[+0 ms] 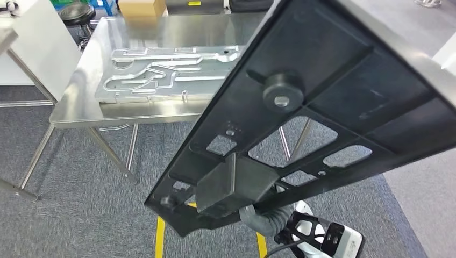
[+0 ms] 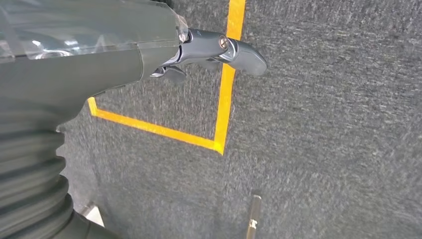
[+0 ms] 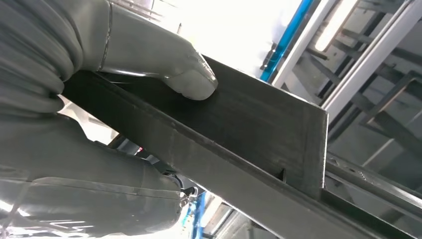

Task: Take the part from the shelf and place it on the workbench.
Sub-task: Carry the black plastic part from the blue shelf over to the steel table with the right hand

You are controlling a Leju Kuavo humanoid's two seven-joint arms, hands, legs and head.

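Observation:
The part (image 1: pixel 322 102) is a large black plate with cut-outs and a round boss. It hangs tilted close before me in the head view, its low end near my right wrist cover (image 1: pixel 263 217). In the right wrist view my right hand (image 3: pixel 124 50) grips the part's black bar (image 3: pixel 259 124), thumb pressed on one face and fingers under the other. My left hand (image 2: pixel 219 50) hangs over the grey carpet and holds nothing, its fingers loosely apart. The steel workbench (image 1: pixel 75 107) stands ahead on the left, beyond the part.
A machined aluminium plate (image 1: pixel 161 70) lies on the workbench. A white table (image 1: pixel 32 43) stands at the far left, with a cardboard box (image 1: pixel 141 6) and a black stool (image 1: pixel 75 13) behind the bench. Yellow floor tape (image 2: pixel 224 99) marks the carpet.

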